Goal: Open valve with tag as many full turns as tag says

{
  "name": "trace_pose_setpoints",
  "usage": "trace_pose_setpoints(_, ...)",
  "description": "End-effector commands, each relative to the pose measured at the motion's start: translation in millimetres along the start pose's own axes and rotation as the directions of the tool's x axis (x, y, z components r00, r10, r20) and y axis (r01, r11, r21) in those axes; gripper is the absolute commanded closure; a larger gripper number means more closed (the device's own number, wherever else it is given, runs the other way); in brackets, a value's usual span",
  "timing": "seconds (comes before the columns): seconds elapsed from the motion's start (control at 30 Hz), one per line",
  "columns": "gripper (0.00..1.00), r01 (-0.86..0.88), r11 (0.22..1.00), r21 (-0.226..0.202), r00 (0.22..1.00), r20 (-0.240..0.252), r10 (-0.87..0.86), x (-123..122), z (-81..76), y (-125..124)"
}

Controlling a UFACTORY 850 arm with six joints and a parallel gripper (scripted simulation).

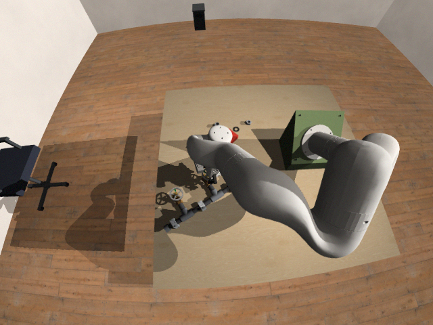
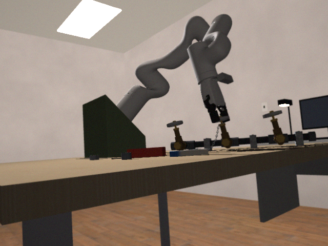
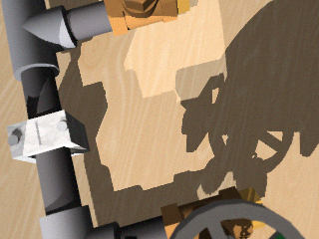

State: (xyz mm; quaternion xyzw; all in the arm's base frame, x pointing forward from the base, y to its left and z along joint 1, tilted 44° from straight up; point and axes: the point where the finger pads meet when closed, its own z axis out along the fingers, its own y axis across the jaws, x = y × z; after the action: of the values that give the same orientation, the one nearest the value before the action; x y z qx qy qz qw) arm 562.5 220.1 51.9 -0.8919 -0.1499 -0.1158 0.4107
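Note:
A dark grey pipe lies on the table and carries three brass valves with handwheels. In the exterior view the left valve and the right valve stand free. The middle valve has a chain hanging from it; I cannot read the tag. My gripper is open and tilted, with its fingertips at the top of the middle valve, hiding its handwheel. The wrist view shows a white pipe clamp, a brass valve body and a grey handwheel, but no fingers.
The green arm base stands at the back. A red piece and small nuts lie near it. A red block and a blue-grey bar lie before the pipe.

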Motion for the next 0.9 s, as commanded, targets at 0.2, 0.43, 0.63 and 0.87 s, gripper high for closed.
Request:
trace_pose_setpoints(0.2,0.00,-0.572,0.820,-0.013,0.820,0.010,0.573,1.1,-0.6,0.1)
trace_pose_setpoints(0.43,0.00,-0.814,0.580,-0.012,0.581,-0.002,0.814,1.1,-0.6,0.1)
trace_pose_setpoints(0.63,0.00,-0.962,0.272,-0.015,0.272,-0.005,0.962,1.1,-0.6,0.1)
trace_pose_setpoints(0.87,0.00,-0.993,-0.111,-0.042,-0.111,-0.001,0.994,1.1,-0.6,0.1)
